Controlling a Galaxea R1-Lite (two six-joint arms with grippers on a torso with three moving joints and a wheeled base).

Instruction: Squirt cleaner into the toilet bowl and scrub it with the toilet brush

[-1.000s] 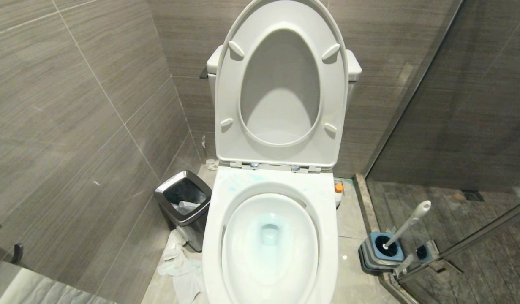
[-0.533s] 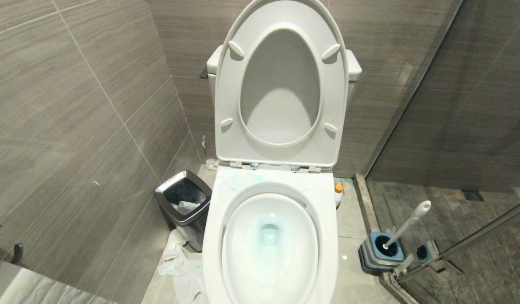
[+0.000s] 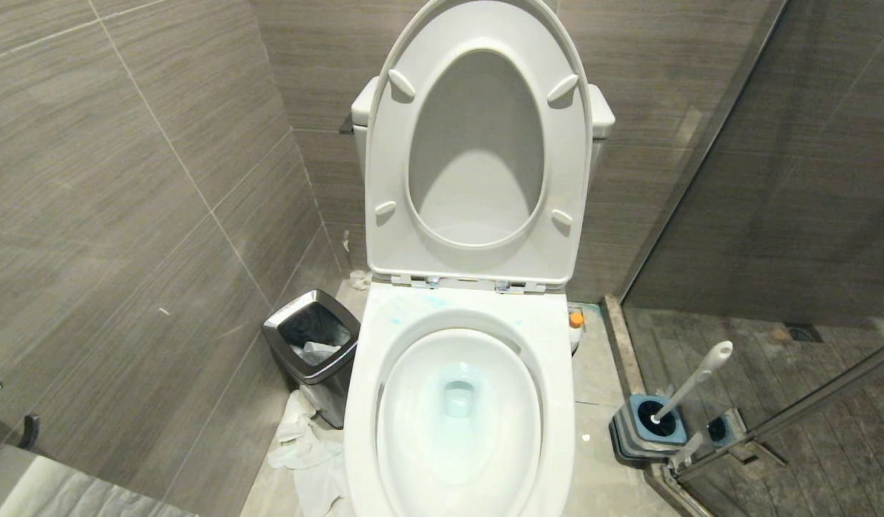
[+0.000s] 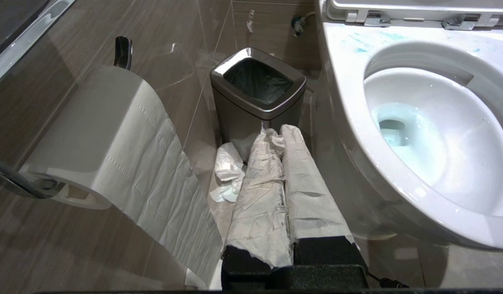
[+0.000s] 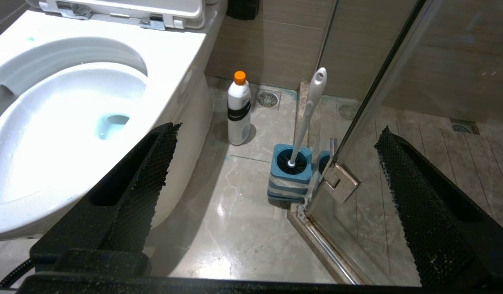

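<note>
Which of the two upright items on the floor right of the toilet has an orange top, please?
The whitish cleaner bottle with the orange cap; the white toilet brush beside it stands in a blue-and-grey holder.

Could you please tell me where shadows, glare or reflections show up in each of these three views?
Head view: the raised lid holds a grey shadow inside the seat opening; the toilet bowl is brightly lit. Left wrist view: the glossy wall tile beside the paper roll reflects light. Right wrist view: the floor shines, and the glass door mirrors the toilet brush holder.
</note>
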